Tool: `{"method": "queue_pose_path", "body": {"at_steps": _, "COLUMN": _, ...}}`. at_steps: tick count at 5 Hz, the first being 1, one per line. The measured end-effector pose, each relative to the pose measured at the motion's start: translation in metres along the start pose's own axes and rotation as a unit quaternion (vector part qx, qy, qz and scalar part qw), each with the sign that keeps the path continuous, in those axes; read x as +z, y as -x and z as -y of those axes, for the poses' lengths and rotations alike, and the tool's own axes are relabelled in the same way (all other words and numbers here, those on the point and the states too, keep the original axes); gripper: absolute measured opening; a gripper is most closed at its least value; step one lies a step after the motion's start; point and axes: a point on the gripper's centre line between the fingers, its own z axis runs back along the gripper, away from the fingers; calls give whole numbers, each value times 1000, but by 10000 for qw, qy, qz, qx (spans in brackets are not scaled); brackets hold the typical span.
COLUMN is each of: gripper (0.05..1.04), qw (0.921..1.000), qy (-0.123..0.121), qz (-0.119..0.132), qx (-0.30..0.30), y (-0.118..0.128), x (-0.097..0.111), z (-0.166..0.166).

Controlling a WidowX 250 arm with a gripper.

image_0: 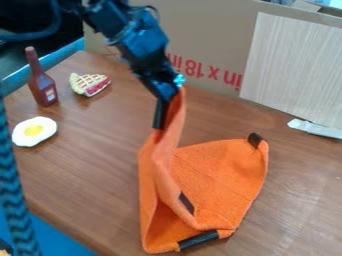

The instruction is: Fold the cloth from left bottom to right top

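while upside-down red print (194, 68) marks the cardboard (207, 30), the end effector (167, 113) grips the partly raised orange cloth (217, 175).

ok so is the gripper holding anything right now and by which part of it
The gripper holds the orange cloth by its raised, bunched upper end, probably a corner.

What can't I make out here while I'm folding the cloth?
In the camera view:
- Gripper: its grip is partly hidden by the raised cloth.
- Table under the cloth: hidden by the cloth.
- Bottle: label too small to read.
- White strip: cut off by the right edge.
- Bottom-left item: cut off by the left edge, unidentifiable.
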Motion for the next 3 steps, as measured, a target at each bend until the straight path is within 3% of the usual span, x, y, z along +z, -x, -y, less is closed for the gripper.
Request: {"method": "queue_pose_path", "body": {"at_steps": 3, "gripper": 67, "qw": 9995, "qy": -203, "qz": 241, "qx": 97, "y": -59, "x": -34, "z": 42}}
